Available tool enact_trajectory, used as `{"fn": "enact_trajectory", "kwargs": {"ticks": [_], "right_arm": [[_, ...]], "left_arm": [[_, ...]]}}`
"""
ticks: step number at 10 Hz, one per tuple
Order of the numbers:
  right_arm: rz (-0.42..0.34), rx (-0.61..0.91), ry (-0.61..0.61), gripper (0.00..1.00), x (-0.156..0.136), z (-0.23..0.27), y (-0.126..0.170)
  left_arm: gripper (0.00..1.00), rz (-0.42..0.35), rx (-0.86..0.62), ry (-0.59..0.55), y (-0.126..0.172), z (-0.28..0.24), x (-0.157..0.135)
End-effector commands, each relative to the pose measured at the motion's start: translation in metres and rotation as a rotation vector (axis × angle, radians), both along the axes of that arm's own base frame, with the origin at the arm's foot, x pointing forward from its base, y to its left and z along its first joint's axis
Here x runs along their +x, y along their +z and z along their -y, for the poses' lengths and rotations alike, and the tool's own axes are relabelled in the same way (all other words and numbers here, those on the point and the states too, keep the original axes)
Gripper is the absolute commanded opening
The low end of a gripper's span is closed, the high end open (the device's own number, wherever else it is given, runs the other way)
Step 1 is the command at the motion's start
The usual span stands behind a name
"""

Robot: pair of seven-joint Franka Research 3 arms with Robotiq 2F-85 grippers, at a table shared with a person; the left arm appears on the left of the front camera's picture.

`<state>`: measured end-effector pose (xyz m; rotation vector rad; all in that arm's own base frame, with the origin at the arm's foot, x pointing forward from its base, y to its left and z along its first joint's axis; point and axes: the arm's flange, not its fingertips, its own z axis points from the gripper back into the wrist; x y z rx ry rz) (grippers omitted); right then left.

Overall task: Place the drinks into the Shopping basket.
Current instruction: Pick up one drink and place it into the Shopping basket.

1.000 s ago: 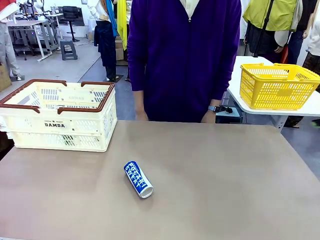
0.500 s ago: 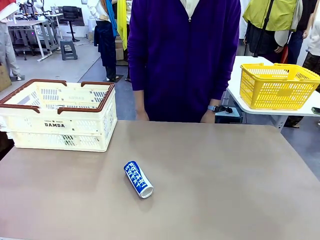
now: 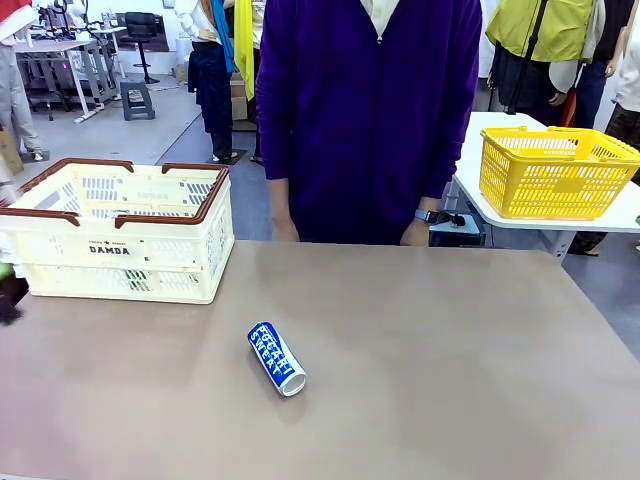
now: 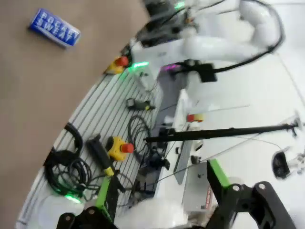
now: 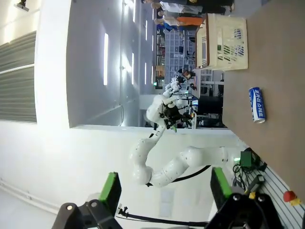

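Scene: A blue-and-white drink can lies on its side on the brown table, with a person in a purple top standing at the far edge.

Can: It rests in front of the Shopping basket and off toward the basket's right corner, well apart from it, its silver end pointing toward the robot's side. The left wrist view catches its printed side; the right wrist view shows it with the basket beyond.

Shopping basket: Cream-white with a brown rim, standing upright at the table's far left. No drink can be seen in it from here.

Left gripper: Jaws spread wide, nothing between them, aimed off the table's edge toward cabling.

Right gripper: Likewise wide open and empty, aimed to one side of the can.

Yellow basket: On a separate white table, far right of the Shopping basket; not the target.

Step in hand: Likely the reach for the can, just begun.

Doing it well: Close across the can's round body near mid-length, jaws square to its long axis so it cannot roll away, then lift clear of the basket's rim before releasing inside.
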<state>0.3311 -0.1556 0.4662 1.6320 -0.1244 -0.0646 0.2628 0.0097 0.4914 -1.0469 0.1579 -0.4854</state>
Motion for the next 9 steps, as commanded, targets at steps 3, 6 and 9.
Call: {"fn": "enact_trajectory", "kwargs": {"ticks": [3, 6, 9], "right_arm": [[0.005, -0.002, 0.012, 1.0, 0.0, 0.003, 0.001], [0.005, -0.002, 0.012, 1.0, 0.0, 0.003, 0.001], [0.005, -0.002, 0.012, 1.0, 0.0, 0.003, 0.001]], "left_arm": [[1.0, 0.273, 0.413, 0.68, 0.05, 0.167, 0.05], [1.0, 0.625, 0.619, 0.674, 0.029, 0.226, 0.041], [1.0, 0.609, 0.724, 0.525, -0.01, 0.245, 0.04]]}}
